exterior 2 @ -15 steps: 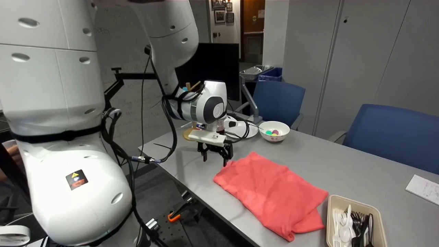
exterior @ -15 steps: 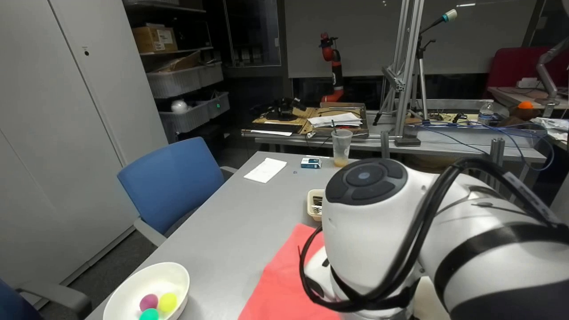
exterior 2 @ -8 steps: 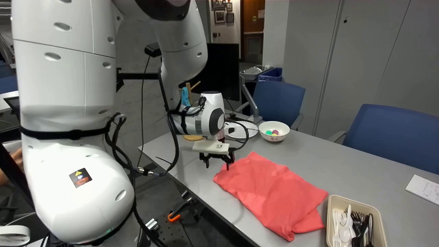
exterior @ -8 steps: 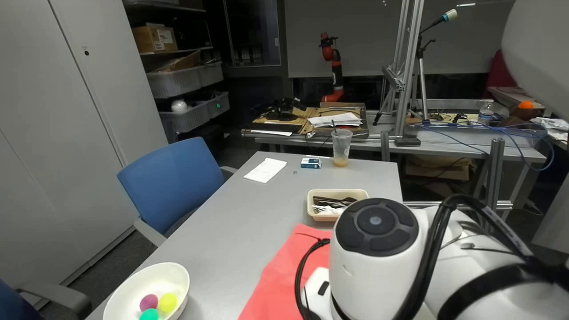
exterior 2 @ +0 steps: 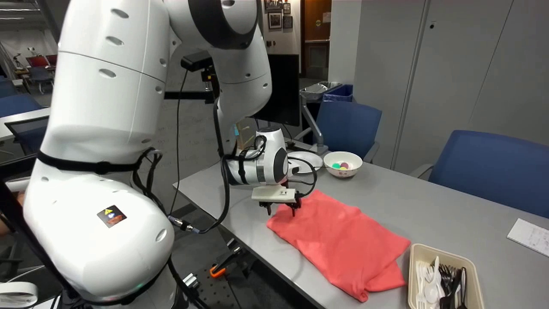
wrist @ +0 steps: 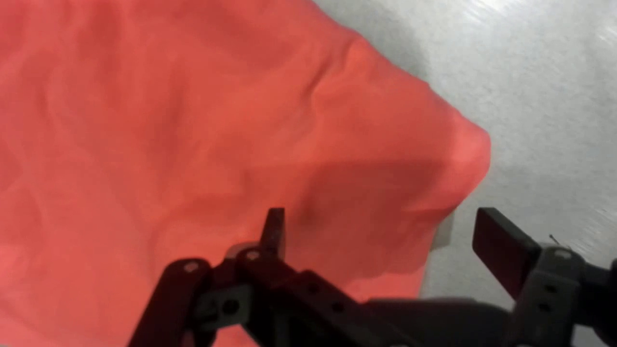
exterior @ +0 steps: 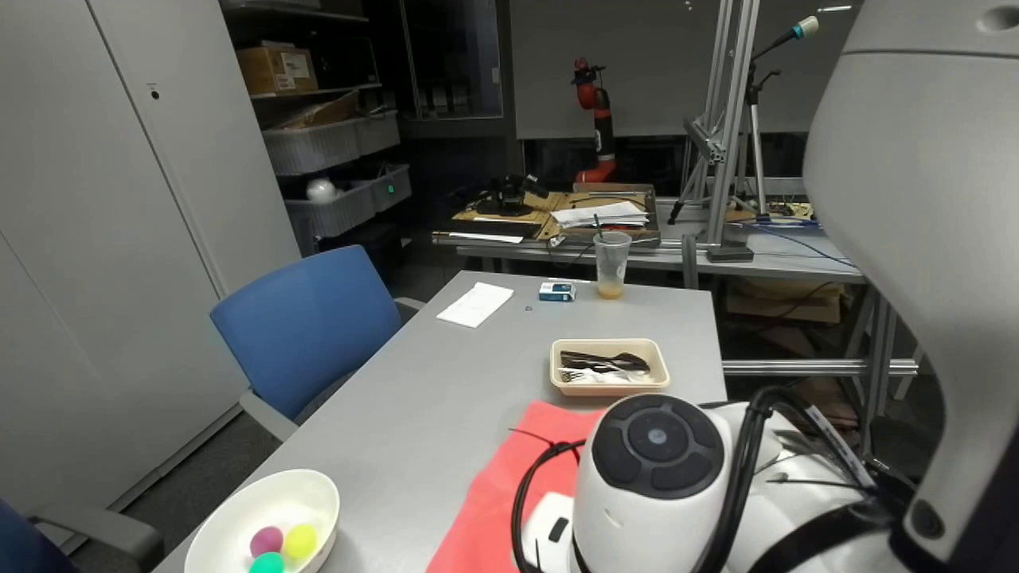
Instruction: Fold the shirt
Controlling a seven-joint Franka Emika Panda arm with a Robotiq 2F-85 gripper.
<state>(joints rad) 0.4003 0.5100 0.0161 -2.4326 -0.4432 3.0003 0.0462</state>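
Observation:
The salmon-red shirt [exterior 2: 343, 240] lies flat and slightly wrinkled on the grey table, in a rough rectangle. It also shows in an exterior view [exterior: 497, 501], partly hidden by the arm. My gripper [exterior 2: 282, 213] is above the shirt's corner at the robot's end. In the wrist view the gripper [wrist: 381, 212] is wide open and empty. One of its fingers [wrist: 274, 231] is over the cloth, the other finger [wrist: 503, 246] is over bare table past the shirt's edge. The shirt's rounded corner [wrist: 470, 149] shows just ahead of the gap. How high the fingertips are above it is hard to tell.
A cream cutlery tray [exterior 2: 476, 274] stands close by the shirt's far end. A white bowl [exterior 2: 343, 172] with small coloured balls and a white plate [exterior 2: 315, 159] stand behind the gripper. A paper sheet [exterior: 475, 305], a small box [exterior: 556, 292] and a cup [exterior: 611, 263] are farther off.
The arm has moved lower and over toward the shirt's corner, to the right in an exterior view. The gripper stays open. The shirt has not moved.

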